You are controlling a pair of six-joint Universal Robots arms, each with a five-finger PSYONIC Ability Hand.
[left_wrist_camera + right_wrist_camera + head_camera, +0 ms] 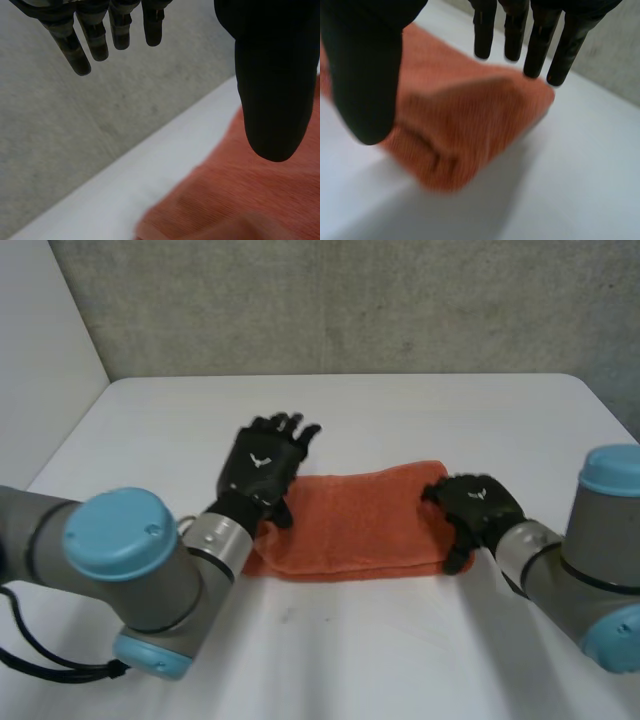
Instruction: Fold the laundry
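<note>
An orange towel (355,520) lies folded into a long band across the middle of the white table (400,410). My left hand (262,465) hovers over the band's left end with fingers straight and spread, open and holding nothing. In the left wrist view its fingers (95,35) and thumb (272,85) hang above the towel (250,200). My right hand (478,505) is at the band's right end. In the right wrist view its fingers (540,40) stand straight above the towel's folded end (470,125), thumb (365,85) apart, open, nothing pinched.
A grey wall (350,300) rises behind the table's far edge. The bare white tabletop stretches in front of the towel (350,650) and beyond it. Both arms come in from the near corners.
</note>
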